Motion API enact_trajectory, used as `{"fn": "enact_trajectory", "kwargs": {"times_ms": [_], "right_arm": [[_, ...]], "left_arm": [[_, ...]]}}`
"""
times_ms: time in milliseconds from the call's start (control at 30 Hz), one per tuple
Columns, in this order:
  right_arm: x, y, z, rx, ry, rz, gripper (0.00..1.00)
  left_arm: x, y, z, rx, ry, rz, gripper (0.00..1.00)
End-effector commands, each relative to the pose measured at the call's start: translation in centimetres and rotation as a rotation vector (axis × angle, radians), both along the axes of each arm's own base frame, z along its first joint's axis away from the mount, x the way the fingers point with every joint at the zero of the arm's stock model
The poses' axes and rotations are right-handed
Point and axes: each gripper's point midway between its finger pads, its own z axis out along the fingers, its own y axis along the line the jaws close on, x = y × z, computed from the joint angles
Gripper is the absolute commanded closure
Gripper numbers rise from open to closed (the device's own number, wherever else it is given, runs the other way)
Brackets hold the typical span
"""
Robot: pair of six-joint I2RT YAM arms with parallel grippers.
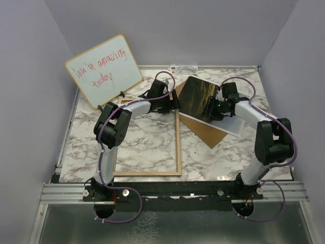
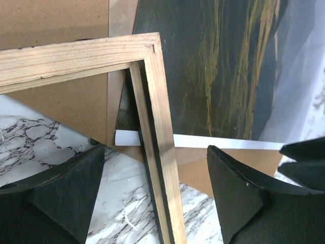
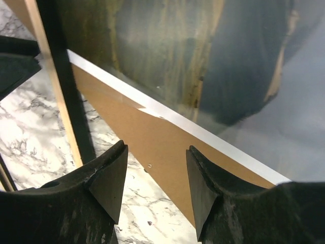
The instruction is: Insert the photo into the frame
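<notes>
Frame (image 1: 179, 147): narrow rectangular rails, pale grained wood upward, black inner edge. It lies flat on the marbled desk (image 1: 228, 152), from centre towards 9 o'clock.

Photo (image 1: 197, 96): thin glossy print, dark slopes with golden streaks, white margin. It sits at 1 o'clock over a matte brown board (image 1: 208, 133); its margin runs behind the frame's right rail.

Left pincer (image 2: 155, 162): released, its black wedge fingers straddling that rail just below the frame's far corner.

Right pincer (image 3: 156, 152): released, nothing between its fingers, facing the photo's margin at 2 o'clock.
</notes>
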Motion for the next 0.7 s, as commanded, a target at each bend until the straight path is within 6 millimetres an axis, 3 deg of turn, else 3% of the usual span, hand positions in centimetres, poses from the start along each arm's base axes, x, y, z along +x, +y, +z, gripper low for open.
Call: {"fn": "enact_trajectory", "kwargs": {"times_ms": [0,300,500,667], "right_arm": [[0.2,1.5,0.4,0.051,-0.024,0.034,0.47],[-0.7,0.2,-1.8,-0.026,0.061,-0.033,0.48],[-1.3,-0.7,-3.1,-0.067,0.112,-0.074,0.49],[-1.7,-0.9,-3.7,-0.077,0.128,-0.085,0.5]], "left_arm": [[-0.6,2.6,-2.9,0.298,0.014,0.108,0.14],[-1.5,4.7,-4.4,0.626,-0.043,0.153,0.09],[-1.4,6.1,-4.1,0.695,-0.041,0.198,0.32],[-1.7,6.7,-3.4,0.702,-0.049,0.204,0.38]]}}
